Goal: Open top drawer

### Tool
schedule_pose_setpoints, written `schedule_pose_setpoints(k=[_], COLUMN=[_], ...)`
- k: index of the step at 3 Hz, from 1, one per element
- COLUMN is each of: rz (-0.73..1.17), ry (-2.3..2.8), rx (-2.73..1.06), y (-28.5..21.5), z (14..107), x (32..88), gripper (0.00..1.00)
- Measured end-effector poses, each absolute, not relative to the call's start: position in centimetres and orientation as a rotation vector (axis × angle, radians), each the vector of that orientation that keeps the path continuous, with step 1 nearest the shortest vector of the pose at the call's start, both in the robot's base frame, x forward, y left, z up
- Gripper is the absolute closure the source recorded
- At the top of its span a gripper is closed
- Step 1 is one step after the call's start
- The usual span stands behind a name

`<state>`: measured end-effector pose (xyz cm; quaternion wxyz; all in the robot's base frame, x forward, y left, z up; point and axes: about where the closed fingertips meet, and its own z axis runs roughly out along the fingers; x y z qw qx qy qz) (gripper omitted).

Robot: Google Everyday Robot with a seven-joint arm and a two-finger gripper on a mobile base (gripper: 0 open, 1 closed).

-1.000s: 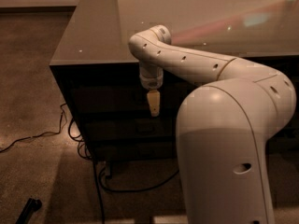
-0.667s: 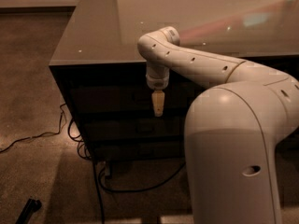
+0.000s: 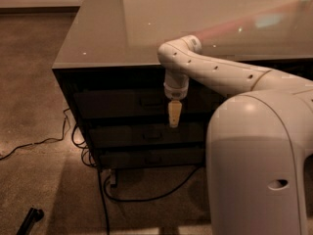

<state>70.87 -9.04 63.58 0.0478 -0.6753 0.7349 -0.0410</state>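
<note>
The top drawer point(image 3: 122, 103) is a wide dark front just under the countertop, and it sits closed, flush with the cabinet. Its small rectangular pull point(image 3: 148, 102) shows faintly at centre. My gripper point(image 3: 173, 123) hangs straight down from the white arm point(image 3: 215, 72), in front of the drawer's face and a little right of the pull. Its cream fingers are open with nothing between them, and the tip reaches the gap above the second drawer. I cannot tell whether it touches the front.
Two similar dark drawers point(image 3: 146, 136) sit below in the same stack. A glossy countertop point(image 3: 107, 28) runs above. My white body point(image 3: 259, 165) fills the lower right. Black cables point(image 3: 105, 190) trail on the floor, and a dark object point(image 3: 30, 219) lies at the bottom left.
My gripper has moved right and slightly down along the top drawer's front. The drawer has not moved.
</note>
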Motion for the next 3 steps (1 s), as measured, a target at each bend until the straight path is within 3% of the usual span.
schedule_pose_setpoints(k=[1, 3], rz=[-0.110, -0.111], ry=[2.262, 2.262], rx=[-2.051, -2.050], y=[-9.56, -9.55], z=[62.86, 63.57], x=[70.31, 70.35], gripper=[0.18, 0.64])
